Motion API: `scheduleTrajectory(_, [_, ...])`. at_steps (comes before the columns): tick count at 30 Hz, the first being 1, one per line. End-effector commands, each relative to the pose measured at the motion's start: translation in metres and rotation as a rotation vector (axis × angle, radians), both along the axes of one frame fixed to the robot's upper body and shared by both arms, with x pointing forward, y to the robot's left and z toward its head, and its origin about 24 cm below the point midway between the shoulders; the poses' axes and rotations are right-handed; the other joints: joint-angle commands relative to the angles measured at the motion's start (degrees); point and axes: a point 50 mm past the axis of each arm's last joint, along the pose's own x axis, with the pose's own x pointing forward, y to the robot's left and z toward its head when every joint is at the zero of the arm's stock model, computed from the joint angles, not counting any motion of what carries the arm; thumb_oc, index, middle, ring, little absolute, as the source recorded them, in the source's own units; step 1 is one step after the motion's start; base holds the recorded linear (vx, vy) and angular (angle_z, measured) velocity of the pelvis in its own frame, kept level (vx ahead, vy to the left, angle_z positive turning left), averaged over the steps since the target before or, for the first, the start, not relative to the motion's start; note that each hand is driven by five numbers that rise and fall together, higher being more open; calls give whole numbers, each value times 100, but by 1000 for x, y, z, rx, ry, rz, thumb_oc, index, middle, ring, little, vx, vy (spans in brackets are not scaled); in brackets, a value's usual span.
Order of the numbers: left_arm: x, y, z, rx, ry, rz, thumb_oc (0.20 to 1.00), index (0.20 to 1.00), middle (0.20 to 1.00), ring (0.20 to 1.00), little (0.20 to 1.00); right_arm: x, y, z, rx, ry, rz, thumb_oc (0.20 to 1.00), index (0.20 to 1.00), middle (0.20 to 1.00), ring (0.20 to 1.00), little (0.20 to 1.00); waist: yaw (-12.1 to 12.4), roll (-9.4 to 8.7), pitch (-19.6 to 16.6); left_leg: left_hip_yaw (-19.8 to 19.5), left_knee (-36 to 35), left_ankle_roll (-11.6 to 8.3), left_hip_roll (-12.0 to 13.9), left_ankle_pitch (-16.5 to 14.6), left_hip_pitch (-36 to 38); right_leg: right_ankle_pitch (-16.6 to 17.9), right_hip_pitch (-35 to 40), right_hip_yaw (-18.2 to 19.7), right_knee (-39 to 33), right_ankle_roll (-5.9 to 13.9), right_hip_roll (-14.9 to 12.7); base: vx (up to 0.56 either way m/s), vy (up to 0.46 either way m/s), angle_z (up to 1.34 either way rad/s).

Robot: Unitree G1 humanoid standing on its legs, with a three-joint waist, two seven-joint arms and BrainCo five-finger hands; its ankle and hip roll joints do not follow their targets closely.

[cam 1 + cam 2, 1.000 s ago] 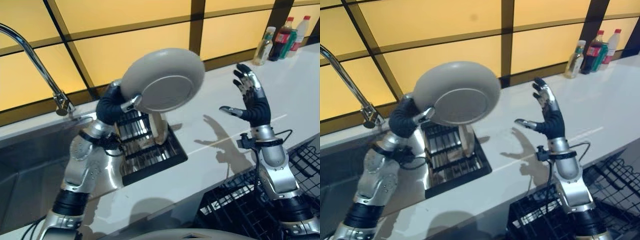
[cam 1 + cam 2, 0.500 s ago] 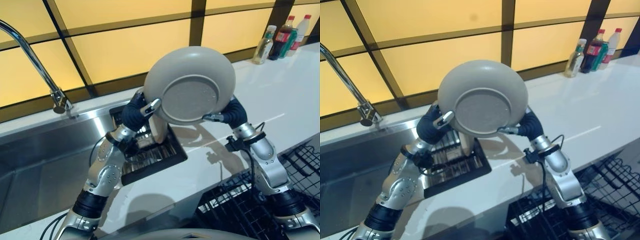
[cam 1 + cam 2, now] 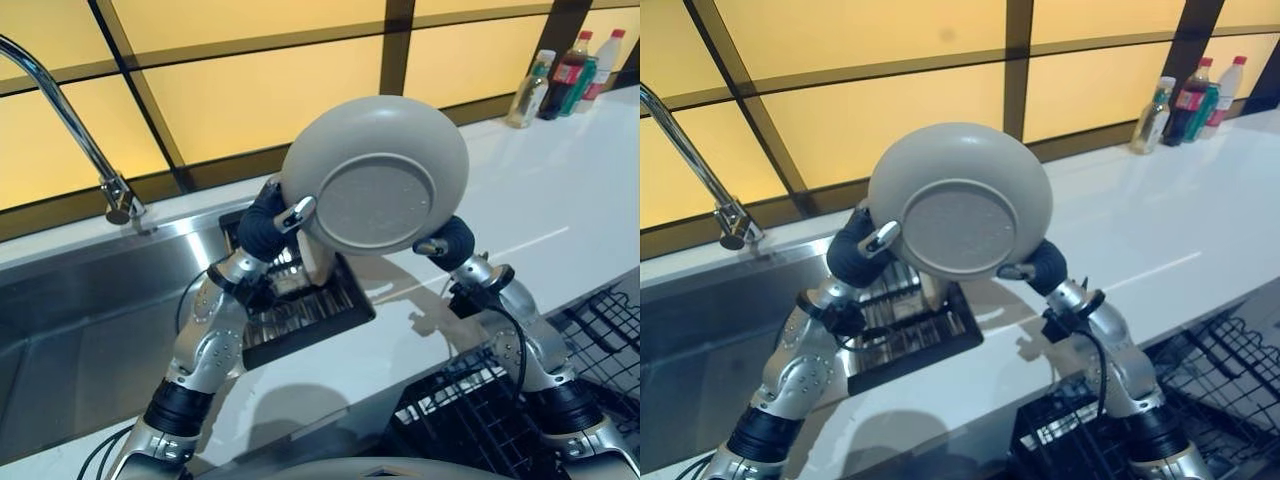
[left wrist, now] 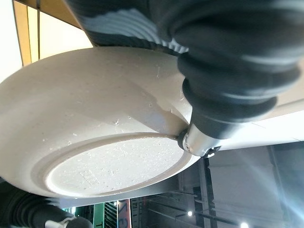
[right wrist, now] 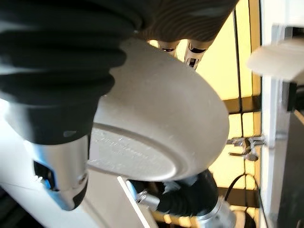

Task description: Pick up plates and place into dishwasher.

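Observation:
A grey-beige plate (image 3: 375, 170) is held up in the air above the sink's rack, its underside toward me. My left hand (image 3: 262, 222) grips its left edge, thumb (image 3: 297, 210) pressed on the underside. My right hand (image 3: 450, 240) is still open around the lower right edge, thumb on the underside and fingers behind the rim. The left wrist view has the plate (image 4: 95, 142) right past the thumb. In the right wrist view the plate (image 5: 161, 128) sits between thumb and fingers (image 5: 190, 47). The dishwasher's black wire rack (image 3: 470, 420) lies low at the right.
Under the held plate a second plate (image 3: 318, 262) stands on edge in a dark drying rack (image 3: 300, 310) beside the steel sink (image 3: 80, 320). A tall faucet (image 3: 60, 110) rises at the left. Bottles (image 3: 565, 70) stand at the far right of the white counter (image 3: 560, 190).
My right hand, raised and open a second ago, has come in around the plate's lower right edge. My left hand has carried the plate rightward over the rack.

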Motion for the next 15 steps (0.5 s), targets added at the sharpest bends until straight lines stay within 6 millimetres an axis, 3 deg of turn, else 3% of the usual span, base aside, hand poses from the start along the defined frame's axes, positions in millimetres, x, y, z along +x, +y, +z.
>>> scheduleTrajectory(1, [7,-8,3,98,-57,23,200,200,200,200,200,-15,27,35,166,-163,185,360,360,360,360,360,88,-209,-266,-379,122,195,51,-285,-287,-398,-152,-316,542,462,-318,0,0,0])
scheduleTrajectory(2, [7,-8,1,105,-54,32,200,200,200,200,200,-16,27,35,182,-161,194,200,200,200,200,200,87,-207,-266,-376,124,196,52,-287,-286,-398,-151,-311,541,463,-317,0,0,0])
scheduleTrajectory(15, [10,-6,-18,159,-9,94,200,200,200,200,200,-13,21,31,270,-96,80,200,200,200,200,200,49,-208,-217,-366,160,195,69,-271,-322,-376,-172,-277,531,459,-304,0,0,0])
